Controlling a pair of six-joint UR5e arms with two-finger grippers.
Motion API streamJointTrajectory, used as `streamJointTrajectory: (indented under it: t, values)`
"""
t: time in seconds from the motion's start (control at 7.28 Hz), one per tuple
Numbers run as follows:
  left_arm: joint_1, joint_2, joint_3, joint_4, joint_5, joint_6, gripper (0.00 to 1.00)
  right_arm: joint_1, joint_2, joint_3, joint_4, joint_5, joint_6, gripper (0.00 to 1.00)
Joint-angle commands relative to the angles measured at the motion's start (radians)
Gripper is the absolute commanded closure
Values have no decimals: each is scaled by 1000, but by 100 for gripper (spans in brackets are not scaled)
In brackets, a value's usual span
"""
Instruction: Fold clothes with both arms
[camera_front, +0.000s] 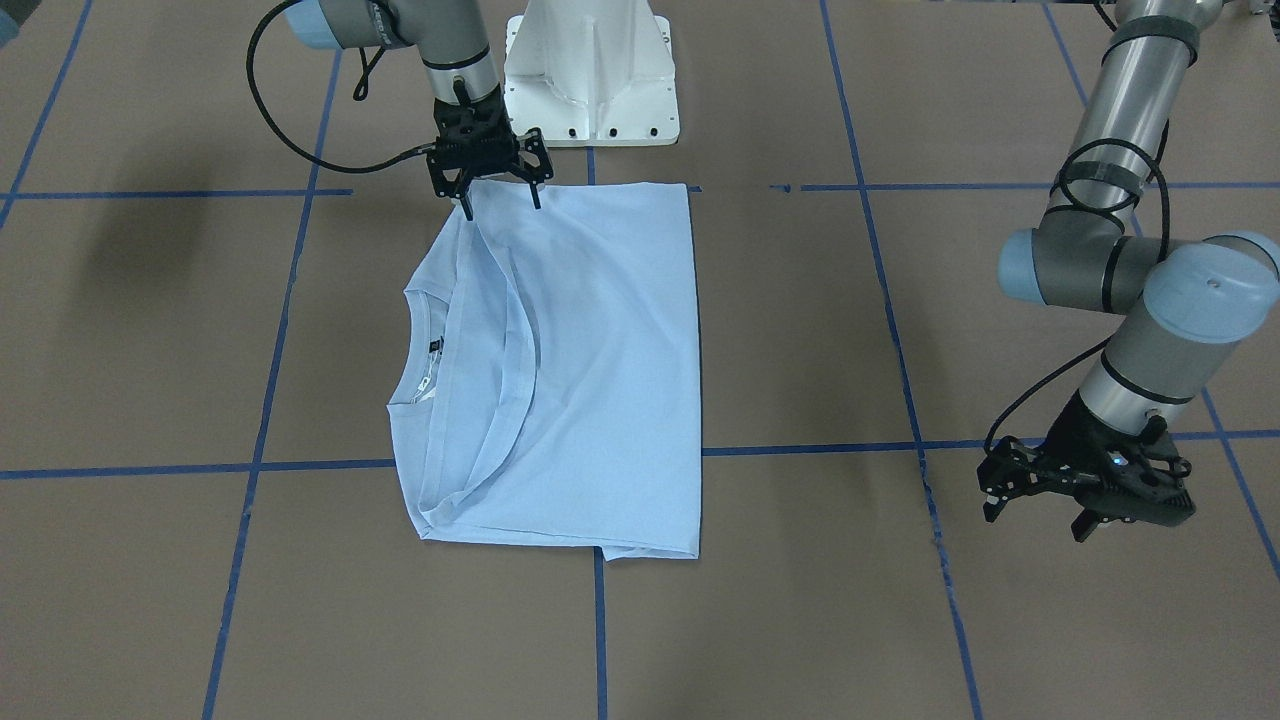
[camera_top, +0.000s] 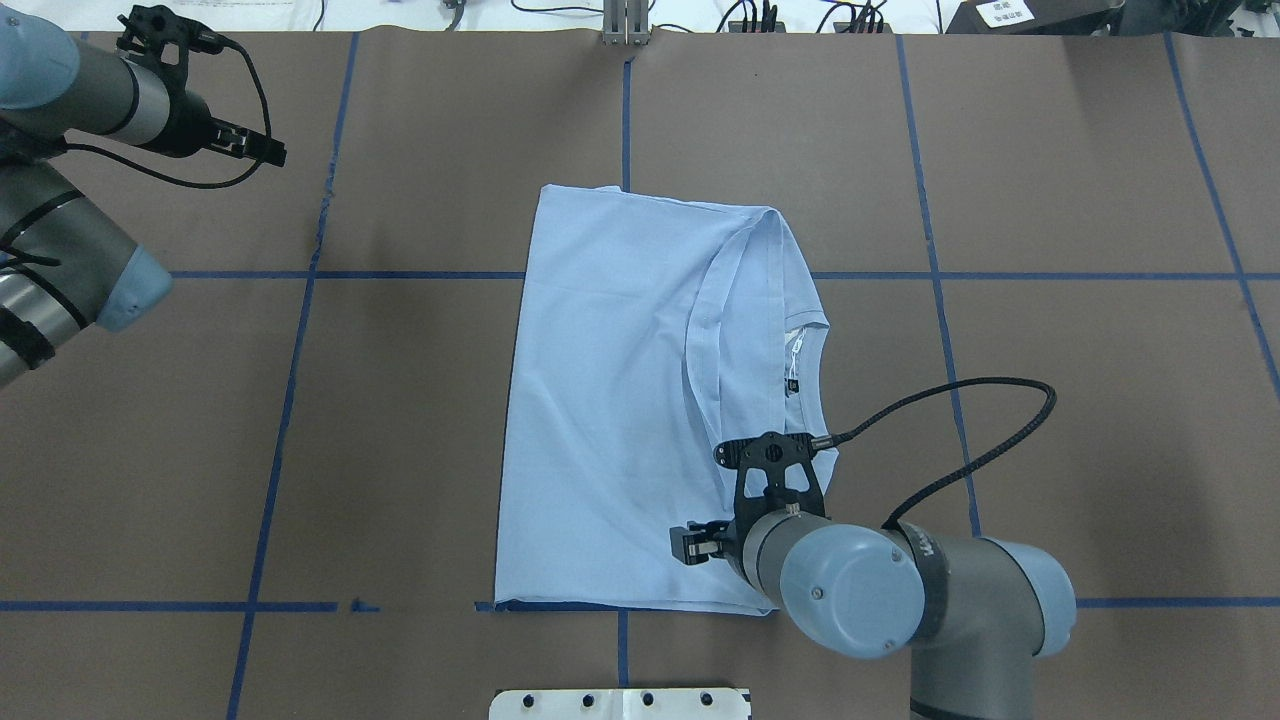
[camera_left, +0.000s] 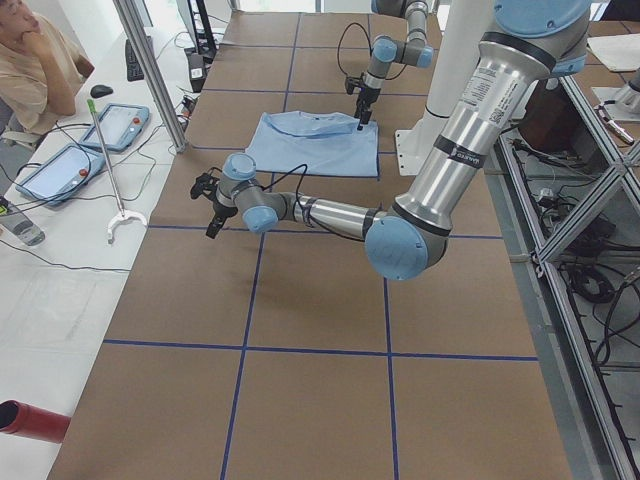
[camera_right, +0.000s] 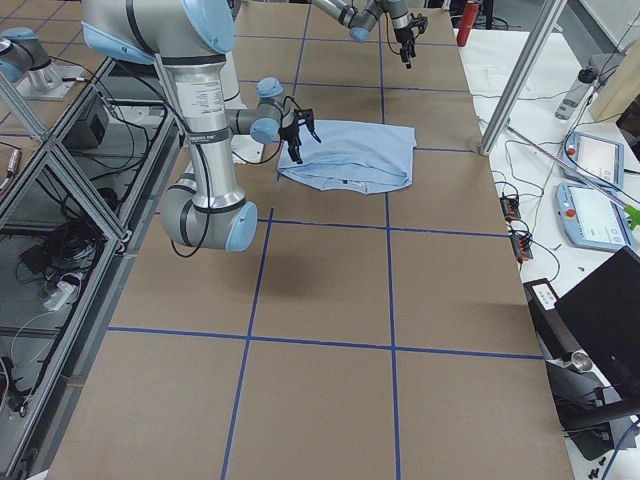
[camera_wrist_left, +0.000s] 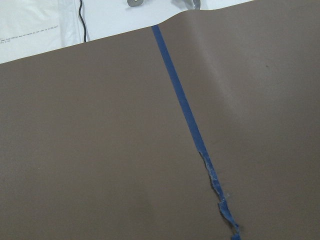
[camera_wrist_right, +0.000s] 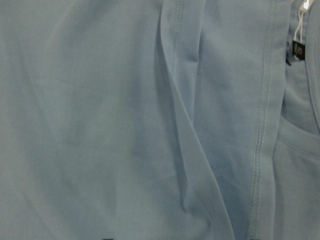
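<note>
The light blue T-shirt (camera_front: 590, 370) lies folded in half on the brown table, its collar and dark neck label (camera_front: 433, 346) toward the robot's right. My right gripper (camera_front: 500, 205) stands open over the shirt's corner nearest the robot base, with both fingertips still above the cloth. In the overhead view the right wrist hides that corner of the shirt (camera_top: 610, 400). Shirt fabric (camera_wrist_right: 125, 125) fills the right wrist view. My left gripper (camera_front: 1035, 520) hovers open and empty above bare table, far from the shirt. The left wrist view holds mostly table and tape.
The white pedestal base (camera_front: 590, 80) stands just behind the shirt. Blue tape lines grid the table, one of them torn (camera_wrist_left: 220, 195). Beyond the far table edge sit a person (camera_left: 30, 60), touch tablets (camera_left: 110, 125) and a metal post (camera_left: 155, 75).
</note>
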Motion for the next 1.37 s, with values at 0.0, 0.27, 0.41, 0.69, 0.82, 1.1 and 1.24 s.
streamJointTrajectory:
  t: [0.0, 0.27, 0.41, 0.69, 0.82, 1.1, 1.24]
  values:
    - [3, 0, -2, 0, 0, 0, 0, 55, 16, -33, 1, 34, -81, 38]
    - [3, 0, 0, 0, 0, 0, 0, 52, 18, -47, 3, 36, -75, 59]
    - [4, -2, 0, 0, 0, 0, 0, 51, 18, -50, 3, 36, -77, 59]
    - [4, -2, 0, 0, 0, 0, 0, 55, 18, -47, 4, 54, -80, 77]
    - [4, 0, 0, 0, 0, 0, 0, 69, 18, -44, 4, 71, -78, 90]
    - [4, 0, -2, 0, 0, 0, 0, 77, 18, -41, 3, 85, -73, 100]
    - [4, 0, -1, 0, 0, 0, 0, 83, 16, -29, -2, 92, -72, 100]
